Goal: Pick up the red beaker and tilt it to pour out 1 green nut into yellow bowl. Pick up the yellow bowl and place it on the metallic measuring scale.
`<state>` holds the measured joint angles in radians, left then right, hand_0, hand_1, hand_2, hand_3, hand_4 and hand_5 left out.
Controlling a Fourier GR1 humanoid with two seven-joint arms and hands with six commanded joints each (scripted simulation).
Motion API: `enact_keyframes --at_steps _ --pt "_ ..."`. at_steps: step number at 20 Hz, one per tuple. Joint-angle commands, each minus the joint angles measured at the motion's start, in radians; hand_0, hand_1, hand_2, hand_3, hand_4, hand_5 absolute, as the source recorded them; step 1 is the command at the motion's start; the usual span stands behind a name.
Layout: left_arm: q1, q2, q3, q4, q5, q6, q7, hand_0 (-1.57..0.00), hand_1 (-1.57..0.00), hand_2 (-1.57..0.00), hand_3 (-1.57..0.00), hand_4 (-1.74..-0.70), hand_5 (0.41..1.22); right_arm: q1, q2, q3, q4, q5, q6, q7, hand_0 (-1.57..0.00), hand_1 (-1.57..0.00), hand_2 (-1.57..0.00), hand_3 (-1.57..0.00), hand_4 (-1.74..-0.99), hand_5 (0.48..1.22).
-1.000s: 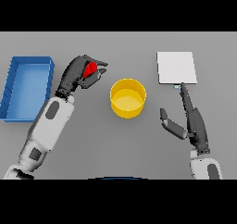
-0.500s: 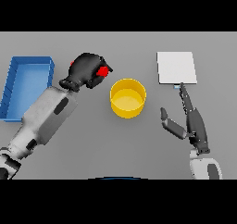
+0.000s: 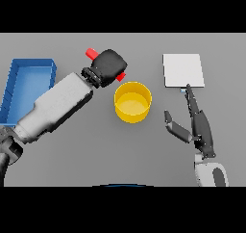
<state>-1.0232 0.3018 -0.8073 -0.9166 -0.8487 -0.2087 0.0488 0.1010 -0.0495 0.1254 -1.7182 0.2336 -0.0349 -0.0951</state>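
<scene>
While left hand [image 3: 109, 66] fingers clamp red beaker [image 3: 91, 53], beaker lies tilted toward yellow bowl [image 3: 132, 102].

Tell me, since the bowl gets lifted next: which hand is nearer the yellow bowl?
Left. The left hand, shut on the red beaker, sits just beyond the yellow bowl rim; the right hand rests open, farther off to its right.

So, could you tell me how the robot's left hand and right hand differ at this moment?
The left hand is curled round the red beaker, held beside the yellow bowl; the right hand holds nothing. The left hand's fingers are closed, while the right hand's fingers are straight, pointing toward the metallic scale. The left hand is at the upper left of the bowl, the right hand to its right. Both are dark.
</scene>
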Motion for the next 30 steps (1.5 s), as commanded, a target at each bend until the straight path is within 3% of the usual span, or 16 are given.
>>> enact_keyframes --at_steps 1,9,18,26,30 --pt "-0.016 -0.001 -0.026 0.011 -0.013 -0.016 -0.015 -1.57 -1.57 -1.57 -1.57 -1.68 1.215 0.02 0.001 -0.004 -0.006 -0.008 0.0 -0.012 0.0 0.0 0.0 0.0 -1.225 0.663" --pt "-0.165 -0.022 -0.228 0.092 -0.119 -0.112 -0.041 -1.57 -1.57 -1.57 -1.57 -1.73 1.22 0.02 0.0 0.004 -0.002 0.035 -0.027 -0.007 0.0 0.0 0.0 0.0 -1.188 0.647" --pt "-0.282 -0.063 -0.452 0.166 -0.25 -0.067 -0.121 -1.57 -1.57 -1.57 -1.57 -1.73 1.221 0.013 -0.005 -0.012 -0.011 0.018 -0.028 -0.005 0.0 0.0 0.0 0.0 -1.162 0.627" --pt "-0.362 -0.108 -0.573 0.198 -0.295 -0.068 -0.123 -1.57 -1.57 -1.57 -1.57 -1.72 1.221 0.026 -0.005 -0.008 -0.013 0.038 -0.042 -0.007 0.0 0.0 0.0 0.0 -1.151 0.634" --pt "-0.46 -0.076 -0.586 0.215 -0.28 -0.058 -0.18 -1.57 -1.57 -1.57 -1.57 -1.72 1.221 0.006 -0.003 -0.011 -0.007 0.015 -0.027 -0.007 0.0 0.0 0.0 0.0 -1.157 0.638"
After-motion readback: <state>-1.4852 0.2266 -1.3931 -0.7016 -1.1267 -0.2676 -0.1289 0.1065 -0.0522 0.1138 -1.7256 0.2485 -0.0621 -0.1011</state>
